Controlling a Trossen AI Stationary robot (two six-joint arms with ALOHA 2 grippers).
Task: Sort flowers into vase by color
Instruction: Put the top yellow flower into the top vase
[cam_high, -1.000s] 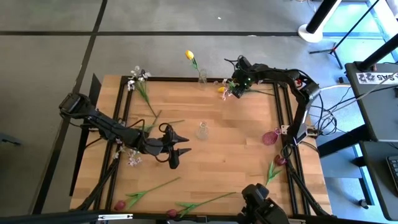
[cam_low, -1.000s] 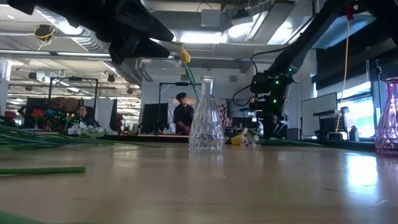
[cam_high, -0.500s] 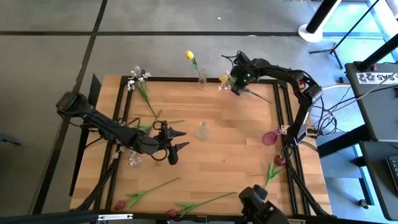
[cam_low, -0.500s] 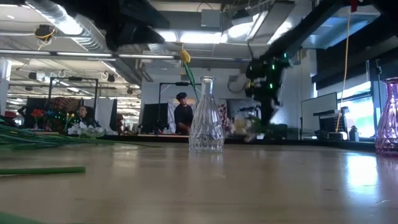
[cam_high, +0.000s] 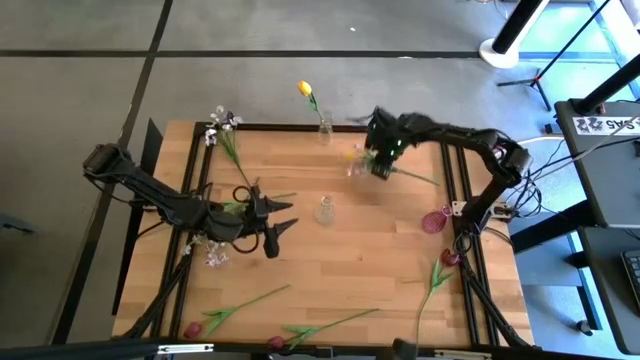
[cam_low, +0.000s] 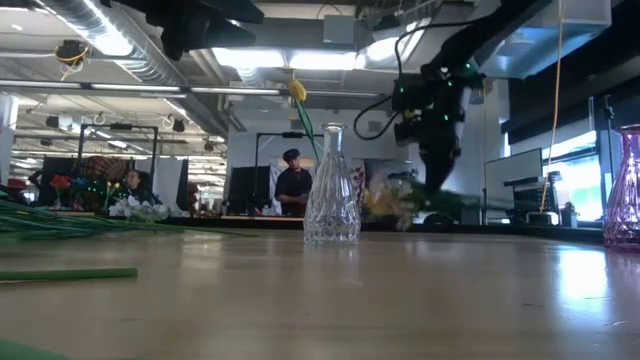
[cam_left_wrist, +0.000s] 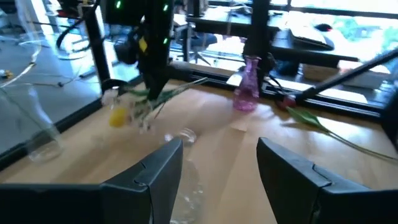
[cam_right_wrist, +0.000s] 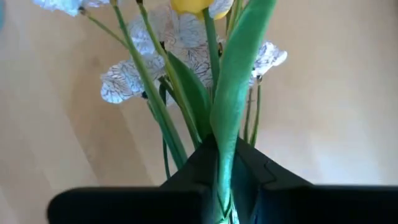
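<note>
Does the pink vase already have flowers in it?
No, the pink vase stands empty near the table's edge, while the right gripper holds a yellow tulip.

R gripper (cam_right_wrist: 231, 163) clamps yellow tulip (cam_right_wrist: 198, 6) & white blossom stems (cam_right_wrist: 155, 106).

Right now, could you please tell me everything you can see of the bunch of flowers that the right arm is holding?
The bunch mixes a yellow tulip with pale, veined blossoms on thin green stems and one long green leaf. The right gripper is shut on the stems, carrying them above the far side of the wooden table, blooms pointing toward the clear vase at mid-table.
</note>
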